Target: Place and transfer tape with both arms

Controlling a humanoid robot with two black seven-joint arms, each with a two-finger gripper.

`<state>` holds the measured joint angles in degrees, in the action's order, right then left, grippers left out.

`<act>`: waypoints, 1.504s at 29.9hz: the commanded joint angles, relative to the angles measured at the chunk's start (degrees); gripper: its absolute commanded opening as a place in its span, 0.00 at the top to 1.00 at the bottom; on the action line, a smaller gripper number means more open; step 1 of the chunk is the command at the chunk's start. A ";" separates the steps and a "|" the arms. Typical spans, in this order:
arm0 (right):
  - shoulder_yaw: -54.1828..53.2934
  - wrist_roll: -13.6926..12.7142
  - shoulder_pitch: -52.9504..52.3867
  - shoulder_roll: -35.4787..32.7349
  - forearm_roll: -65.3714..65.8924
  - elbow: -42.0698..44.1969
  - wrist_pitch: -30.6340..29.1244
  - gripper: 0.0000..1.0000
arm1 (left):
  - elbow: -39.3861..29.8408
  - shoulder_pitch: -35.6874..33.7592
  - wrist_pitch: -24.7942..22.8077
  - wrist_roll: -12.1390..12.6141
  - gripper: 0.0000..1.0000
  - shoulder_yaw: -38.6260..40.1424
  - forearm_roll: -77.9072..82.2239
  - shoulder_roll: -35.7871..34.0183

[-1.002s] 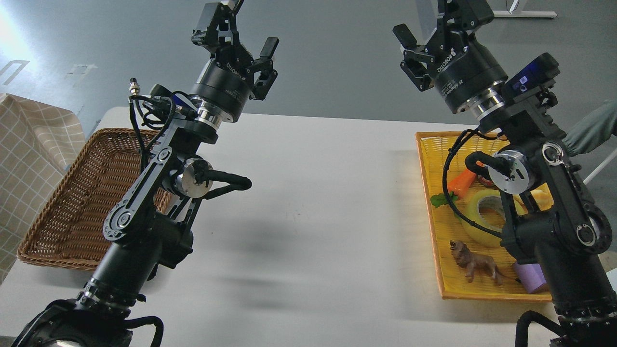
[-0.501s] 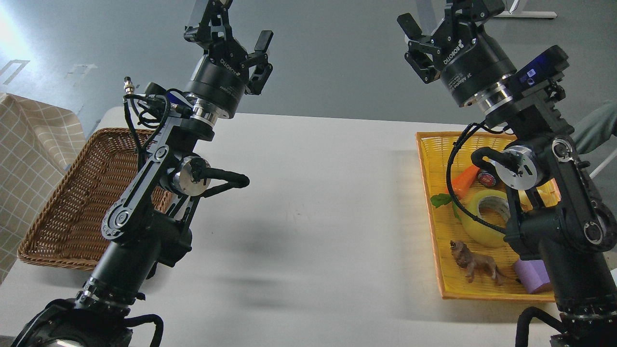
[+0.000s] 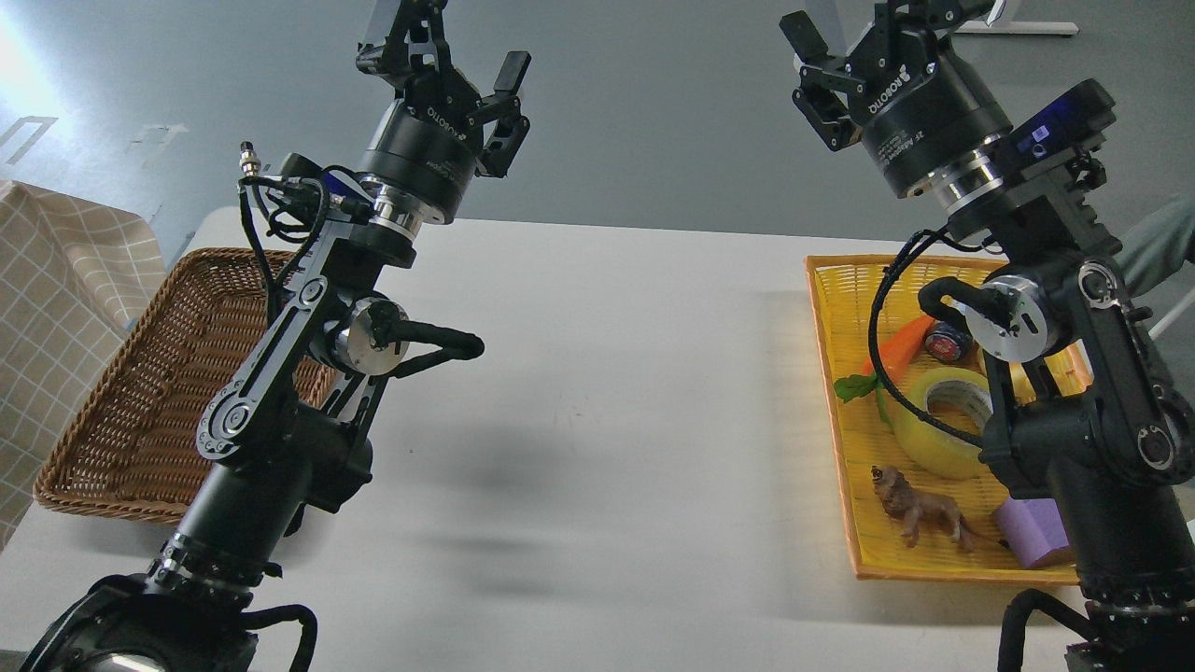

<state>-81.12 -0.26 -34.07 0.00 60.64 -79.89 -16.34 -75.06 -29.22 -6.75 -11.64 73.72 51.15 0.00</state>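
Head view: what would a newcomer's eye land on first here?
Two black arms raised high, the left gripper and right gripper both with fingers spread and holding nothing. Next, the bright yellow basket at the table's right, where the tape lies among toys. A brown wicker basket sits at the left edge.

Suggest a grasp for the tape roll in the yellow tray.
The tape lies nearly flat, core hole up. Probably best to come from above with the right hand, one finger in the hole, one outside its left wall; the right arm covers the right side.

Brown wicker basket (image 3: 140, 411), yellow tray (image 3: 854, 523)
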 commanded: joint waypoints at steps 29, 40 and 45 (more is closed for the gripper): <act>0.08 -0.10 0.50 0.00 0.00 0.26 0.43 0.00 | 0.00 0.48 0.25 -1.54 0.01 0.11 -2.19 0.00; 0.08 -0.10 0.67 0.00 0.00 0.08 0.34 0.00 | 0.00 0.48 0.51 -1.54 0.01 0.02 -2.19 0.00; 0.08 -0.10 0.41 0.00 0.00 0.17 0.34 0.00 | 0.00 0.48 0.51 -1.63 0.01 0.11 -2.19 0.00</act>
<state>-81.03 -0.35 -33.57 0.00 60.64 -79.84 -16.00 -75.06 -28.74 -6.22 -13.22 73.79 48.95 0.00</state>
